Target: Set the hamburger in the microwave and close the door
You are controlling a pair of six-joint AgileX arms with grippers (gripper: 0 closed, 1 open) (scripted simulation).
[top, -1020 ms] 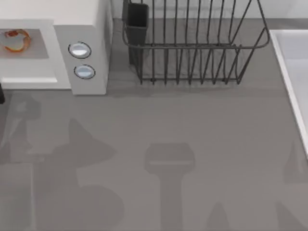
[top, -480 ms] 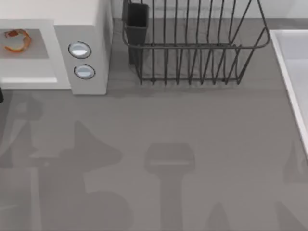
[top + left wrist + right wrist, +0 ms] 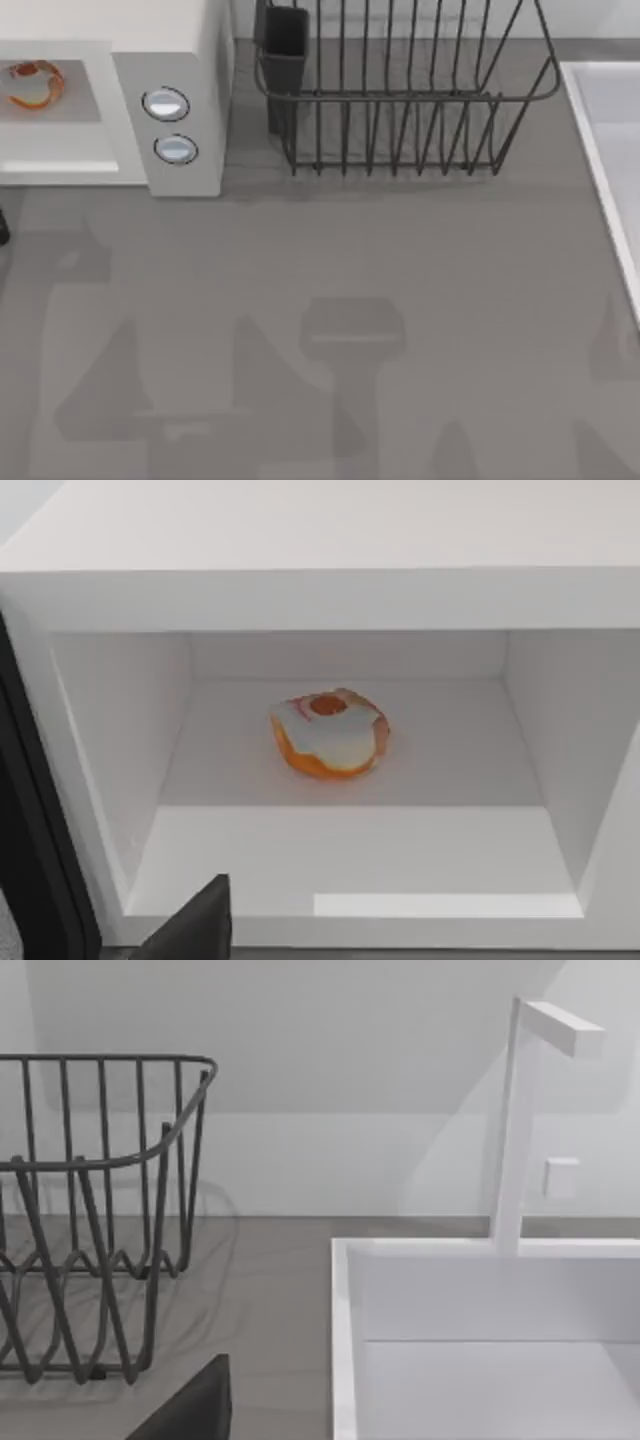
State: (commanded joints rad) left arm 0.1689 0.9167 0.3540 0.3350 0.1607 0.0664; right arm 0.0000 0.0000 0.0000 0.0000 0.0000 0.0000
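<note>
The hamburger (image 3: 330,733) sits mid-floor inside the microwave (image 3: 180,60) at the top view's upper left, roundish, without a clear long axis, its red patch facing up. I cannot tell my left tool's (image 3: 195,928) state, and the door's (image 3: 30,820) dark edge stands open beside the cavity.

The hamburger (image 3: 330,734), a small rounded lump of cream white with an orange rim and a red-orange patch on top, sits on the floor of the cavity, near its middle and apart from every wall; from above it shows at the upper left of the frame (image 3: 33,83). The microwave (image 3: 170,60) is a large white box at the upper left of the surface, with a pale inner cavity and two round silver-blue knobs stacked on its side panel. Its front stands open. A dark upright edge at the left of the left wrist frame may be the door (image 3: 30,840), swung aside; its face cannot be made out.
</note>
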